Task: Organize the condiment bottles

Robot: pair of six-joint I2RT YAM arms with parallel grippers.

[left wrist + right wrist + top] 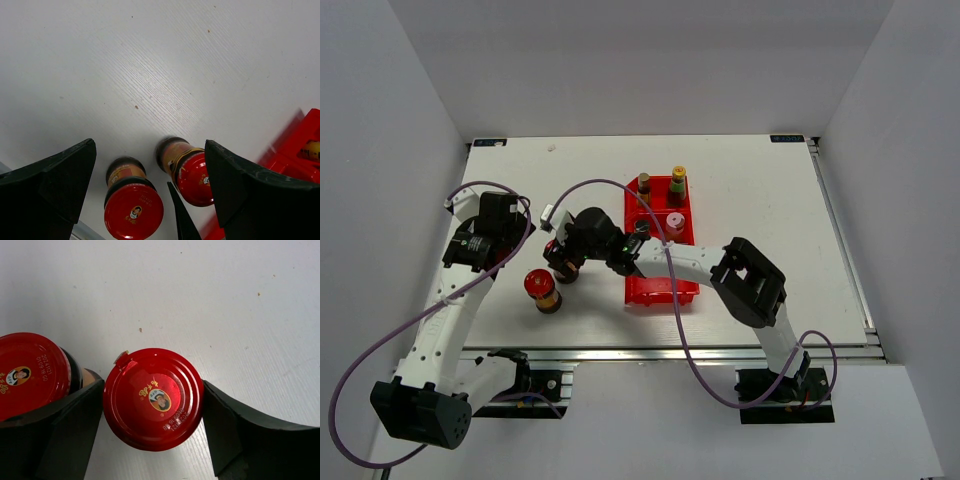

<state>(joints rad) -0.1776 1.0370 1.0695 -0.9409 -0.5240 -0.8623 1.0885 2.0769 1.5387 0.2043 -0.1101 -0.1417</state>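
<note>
On the white counter (740,190), a red tray (655,292) mid-counter holds small bottles (677,182) at its far end, the left pincer (150,145) hangs wide, and the right pincer (153,387) is closing on one red-lidded jar (152,405) beside a second jar (27,372) toward the near edge.

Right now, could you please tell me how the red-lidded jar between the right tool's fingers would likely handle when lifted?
That jar looks rigid, probably glass: unlikely to squash, maybe fragile. The right tool is closing on its smooth round lid, so it might slip or swivel.
</note>
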